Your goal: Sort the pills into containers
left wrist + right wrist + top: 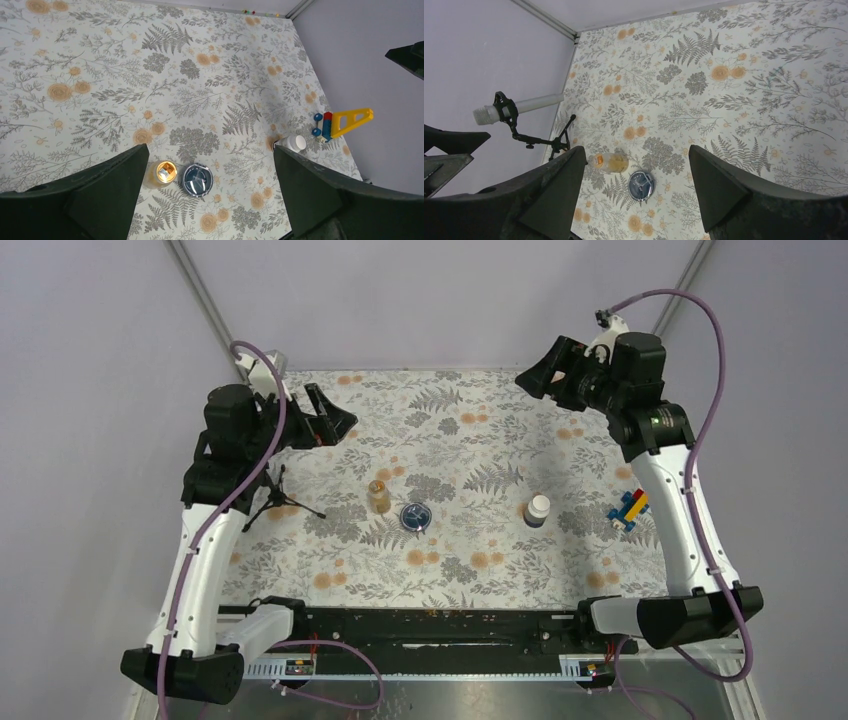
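The amber-brown bottle (379,496) stands mid-table with its mouth uncapped; it also shows in the left wrist view (162,172) and the right wrist view (610,162). The dark bottle with a white cap (537,510) stands to its right and shows in the left wrist view (294,143). I cannot make out any pills. My left gripper (335,423) is open and empty, raised at the back left (210,150). My right gripper (535,380) is open and empty, raised at the back right (636,150). Both are far from the bottles.
A round dark glossy disc (415,517) lies just right of the amber bottle (197,180). A colourful toy-brick piece (628,508) sits near the right edge. A small black tripod (275,500) holding a white cylinder (516,107) stands at the left. A floral cloth (470,440) covers the table.
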Motion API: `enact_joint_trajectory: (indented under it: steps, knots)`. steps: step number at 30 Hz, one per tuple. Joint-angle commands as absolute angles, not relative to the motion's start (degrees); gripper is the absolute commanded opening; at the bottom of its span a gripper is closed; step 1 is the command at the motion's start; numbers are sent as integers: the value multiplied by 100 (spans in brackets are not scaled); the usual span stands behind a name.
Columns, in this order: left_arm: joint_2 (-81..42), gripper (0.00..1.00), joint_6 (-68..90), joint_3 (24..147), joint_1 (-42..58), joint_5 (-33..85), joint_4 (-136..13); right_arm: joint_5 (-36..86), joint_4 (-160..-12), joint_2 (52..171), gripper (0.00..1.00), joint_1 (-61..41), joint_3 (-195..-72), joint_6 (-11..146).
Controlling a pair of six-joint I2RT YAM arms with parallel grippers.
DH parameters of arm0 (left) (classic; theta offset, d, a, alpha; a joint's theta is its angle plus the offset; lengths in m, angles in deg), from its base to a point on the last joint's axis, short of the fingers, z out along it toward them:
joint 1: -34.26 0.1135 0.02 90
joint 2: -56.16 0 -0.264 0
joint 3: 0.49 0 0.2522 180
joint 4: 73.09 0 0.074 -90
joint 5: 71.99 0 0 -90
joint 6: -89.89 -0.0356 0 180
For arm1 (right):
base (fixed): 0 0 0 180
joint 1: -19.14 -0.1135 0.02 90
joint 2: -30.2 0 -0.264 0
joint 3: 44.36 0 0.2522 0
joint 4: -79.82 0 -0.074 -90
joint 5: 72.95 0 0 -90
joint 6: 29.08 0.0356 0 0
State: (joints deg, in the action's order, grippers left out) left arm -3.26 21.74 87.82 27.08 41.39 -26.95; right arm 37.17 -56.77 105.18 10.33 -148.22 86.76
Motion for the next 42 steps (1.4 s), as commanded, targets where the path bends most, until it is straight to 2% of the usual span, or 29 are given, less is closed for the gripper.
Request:
enact_joint_trajectory:
  steps: [1, 14, 18, 25, 32, 42]
  knots:
    - [-216, 99, 2094, 8591, 2705, 3846, -3007, 3614, -6118, 10718, 85, 746, -14755, 8698]
    - [90, 99, 2043, 7890, 2698, 4232, -3355, 3281, -6625, 11074, 91, -584, -13419, 8075]
    - [267, 99, 2335, 7476, 2683, 4673, -3855, 2917, -6598, 11073, 92, -1202, -13006, 7822]
    - [430, 97, 2555, 7029, 2644, 4790, -4079, 2131, -6307, 11561, 97, -2391, -12670, 6715]
    - [536, 96, 2650, 6781, 2569, 4959, -4227, 1801, -6776, 12461, 98, -3049, -12675, 6228]
    - [756, 96, 2977, 6549, 2564, 4452, -4620, 1599, -6581, 13841, 97, -3297, -13674, 5475]
